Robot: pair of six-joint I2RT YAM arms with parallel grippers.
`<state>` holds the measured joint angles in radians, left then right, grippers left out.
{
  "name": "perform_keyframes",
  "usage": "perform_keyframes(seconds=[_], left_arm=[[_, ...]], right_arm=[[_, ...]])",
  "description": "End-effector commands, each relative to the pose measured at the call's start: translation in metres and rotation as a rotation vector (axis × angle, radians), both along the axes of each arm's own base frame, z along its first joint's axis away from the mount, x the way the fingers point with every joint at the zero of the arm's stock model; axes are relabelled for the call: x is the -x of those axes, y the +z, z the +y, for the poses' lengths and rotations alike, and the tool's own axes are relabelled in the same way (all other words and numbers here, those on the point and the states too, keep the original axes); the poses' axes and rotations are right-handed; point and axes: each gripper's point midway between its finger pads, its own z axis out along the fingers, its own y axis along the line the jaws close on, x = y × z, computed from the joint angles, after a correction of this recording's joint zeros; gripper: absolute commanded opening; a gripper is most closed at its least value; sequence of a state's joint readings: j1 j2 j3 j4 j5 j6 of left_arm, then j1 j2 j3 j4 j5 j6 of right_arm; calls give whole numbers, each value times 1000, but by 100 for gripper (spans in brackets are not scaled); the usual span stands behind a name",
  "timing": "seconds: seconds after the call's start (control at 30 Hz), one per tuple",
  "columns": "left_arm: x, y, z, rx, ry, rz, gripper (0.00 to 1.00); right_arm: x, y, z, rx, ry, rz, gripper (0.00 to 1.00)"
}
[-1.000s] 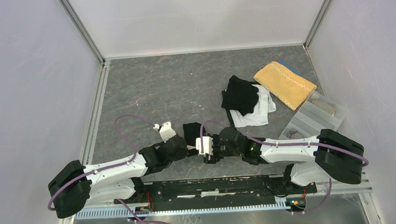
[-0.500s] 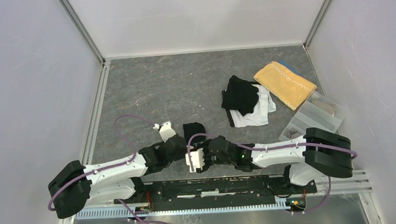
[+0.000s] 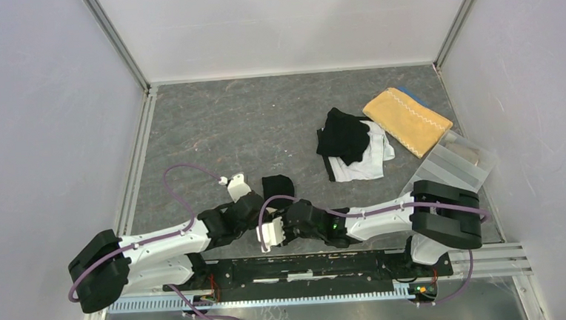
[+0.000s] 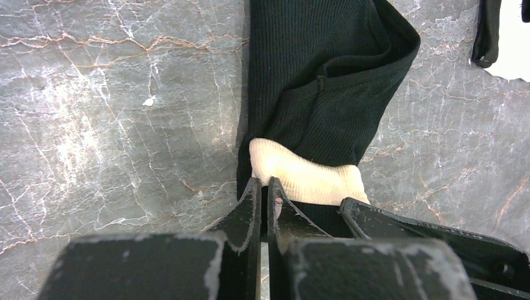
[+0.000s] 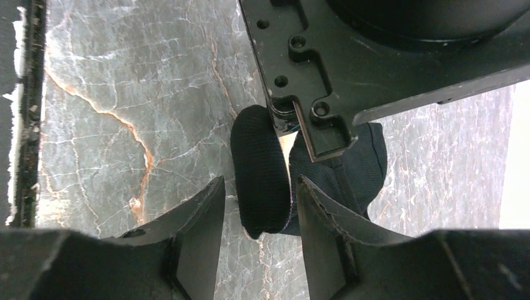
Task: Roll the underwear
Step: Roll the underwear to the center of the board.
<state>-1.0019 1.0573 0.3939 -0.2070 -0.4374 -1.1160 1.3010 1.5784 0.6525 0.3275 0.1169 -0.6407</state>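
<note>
Swinging further left along the near edge, the right arm (image 3: 376,215) now has its wrist just below the black underwear (image 3: 277,185), closer to the left arm (image 3: 163,245) than a second ago. The left arm and the garment have kept their places.

From overhead, both wrists meet beside the small dark bundle on the grey worktop (image 3: 248,125), but neither set of jaws can be read there.

The left wrist camera shows the left jaws pressed together, clamped on the near edge of the ribbed black cloth. A cream lining (image 4: 300,175) peeks out there, and the garment lies folded over, stretching away from them.

The right wrist camera shows the right jaws apart, with the rolled end of the cloth lying between their tips. Whether they touch it cannot be told. The left arm's black finger plate sits over the cloth.

Only the overhead view takes in the whole heap of black and white underwear (image 3: 350,145) well to the right, the mustard towel (image 3: 409,119) beyond it, and the clear tray (image 3: 451,166) by the right wall.
</note>
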Motion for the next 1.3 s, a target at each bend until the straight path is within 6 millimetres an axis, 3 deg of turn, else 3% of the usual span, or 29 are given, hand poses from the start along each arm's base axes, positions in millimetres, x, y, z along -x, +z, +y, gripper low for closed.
perform_keyframes(seconds=[0.0,0.17,0.27,0.57,0.87,1.07,1.27], left_arm=[[-2,6,-3,18,-12,-15,2],[-2,6,-4,20,-13,-14,2],[-2,6,-3,23,-13,-14,2],[-2,16,-1,68,2,-40,4],[-3,36,21,99,93,-86,40],[-1,44,34,119,125,-110,45],[3,42,41,120,130,-109,44]], right_arm=[[-11,10,8,-2,-29,-66,51],[-15,3,3,31,-47,-79,50],[-16,0,2,43,-53,-86,44],[-11,-10,-8,54,-71,-44,0],[21,-10,-14,-18,-53,158,0],[44,-7,-7,-35,4,359,0],[45,-14,-9,-67,-28,590,0]])
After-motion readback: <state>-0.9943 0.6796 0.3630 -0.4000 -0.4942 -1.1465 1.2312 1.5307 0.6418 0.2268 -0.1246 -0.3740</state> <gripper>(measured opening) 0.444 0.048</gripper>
